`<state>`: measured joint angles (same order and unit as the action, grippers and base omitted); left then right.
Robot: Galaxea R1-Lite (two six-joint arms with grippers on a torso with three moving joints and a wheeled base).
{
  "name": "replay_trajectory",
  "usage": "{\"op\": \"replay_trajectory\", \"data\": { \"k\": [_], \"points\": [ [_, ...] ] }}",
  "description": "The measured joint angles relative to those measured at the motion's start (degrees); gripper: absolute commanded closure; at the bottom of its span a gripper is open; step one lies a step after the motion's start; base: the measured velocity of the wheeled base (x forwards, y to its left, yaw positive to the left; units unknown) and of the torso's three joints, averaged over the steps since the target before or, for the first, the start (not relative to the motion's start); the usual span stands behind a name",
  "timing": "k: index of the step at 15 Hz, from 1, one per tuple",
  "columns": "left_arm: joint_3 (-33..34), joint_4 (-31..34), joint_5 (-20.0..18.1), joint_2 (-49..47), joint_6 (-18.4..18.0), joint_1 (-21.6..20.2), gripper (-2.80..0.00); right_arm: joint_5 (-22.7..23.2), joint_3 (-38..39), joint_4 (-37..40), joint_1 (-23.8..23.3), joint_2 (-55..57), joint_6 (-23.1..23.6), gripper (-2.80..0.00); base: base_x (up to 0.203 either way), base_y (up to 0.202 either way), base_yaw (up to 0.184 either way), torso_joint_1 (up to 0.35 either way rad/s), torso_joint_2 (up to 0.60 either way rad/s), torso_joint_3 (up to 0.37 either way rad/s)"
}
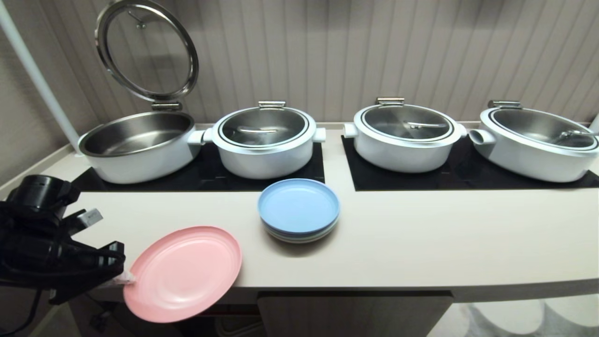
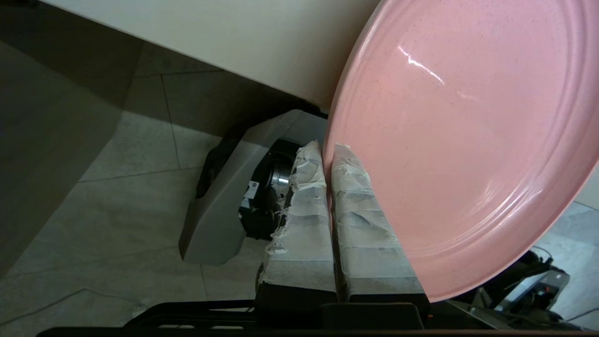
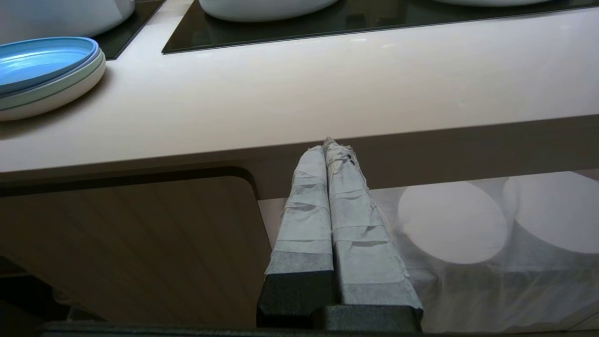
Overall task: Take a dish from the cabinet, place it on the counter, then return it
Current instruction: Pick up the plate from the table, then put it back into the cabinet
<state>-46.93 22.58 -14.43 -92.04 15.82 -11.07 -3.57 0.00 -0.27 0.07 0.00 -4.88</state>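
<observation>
The dish (image 1: 183,273) is a round pink plate, tilted, hanging partly over the front edge of the cream counter (image 1: 421,243) at the near left. My left gripper (image 1: 124,279) is shut on its left rim. In the left wrist view the taped fingers (image 2: 299,220) pinch the rim of the dish (image 2: 468,140), with the counter's edge (image 2: 224,42) above. My right gripper (image 3: 330,146) is shut and empty, parked below the counter's front edge (image 3: 421,154), facing the cabinet door (image 3: 131,243). The cabinet (image 1: 355,313) shows under the counter.
A stack of pastel plates (image 1: 299,209) with a blue one uppermost sits mid-counter. Several white pots (image 1: 265,139) stand on two black hob panels (image 1: 468,178); the leftmost pot's lid (image 1: 147,49) is up. White cloth-wrapped discs (image 3: 451,222) fill a recess on the right.
</observation>
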Motion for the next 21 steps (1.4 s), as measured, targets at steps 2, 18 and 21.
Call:
{"op": "replay_trajectory", "data": {
  "k": [2,18,21],
  "points": [
    [0.4,0.0,-1.1,0.5,0.6,0.0,0.0,0.0,0.0,0.0,0.0,0.0,0.0,0.0,0.0,0.0,0.0,0.0,0.0,0.0],
    [8.5,1.7,-5.2,9.0,-3.1,0.1,0.0,0.0,0.0,0.0,0.0,0.0,0.0,0.0,0.0,0.0,0.0,0.0,0.0,0.0],
    [9.6,3.3,-7.0,11.1,-3.8,0.1,0.0,0.0,0.0,0.0,0.0,0.0,0.0,0.0,0.0,0.0,0.0,0.0,0.0,0.0]
  ]
}}
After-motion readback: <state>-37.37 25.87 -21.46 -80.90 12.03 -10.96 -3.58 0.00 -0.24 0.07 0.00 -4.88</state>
